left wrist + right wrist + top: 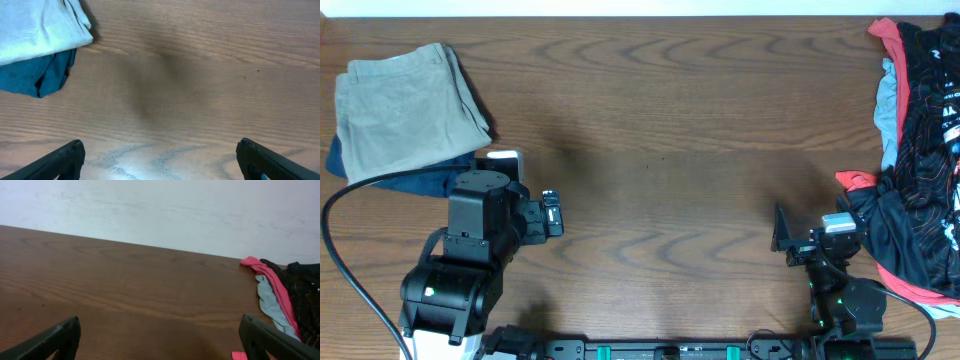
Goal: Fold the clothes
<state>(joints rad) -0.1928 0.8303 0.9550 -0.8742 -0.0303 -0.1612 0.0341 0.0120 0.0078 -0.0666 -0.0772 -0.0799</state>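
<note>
The khaki shorts [408, 108] lie folded at the far left of the table, on top of a folded dark blue denim garment [420, 180]. Both show in the left wrist view, the shorts [40, 25] pale, the denim [35, 75] under them. A heap of red, black and pale-blue garments [920, 180] lies at the right edge; it also shows in the right wrist view [280, 295]. My left gripper [160, 157] is open and empty over bare wood, right of the folded stack. My right gripper [160, 335] is open and empty, left of the heap.
The wooden table [660, 130] spreads between the stack and the heap. A pale wall [160, 205] stands behind the far edge. A black cable [350, 260] loops at the front left beside the left arm's base.
</note>
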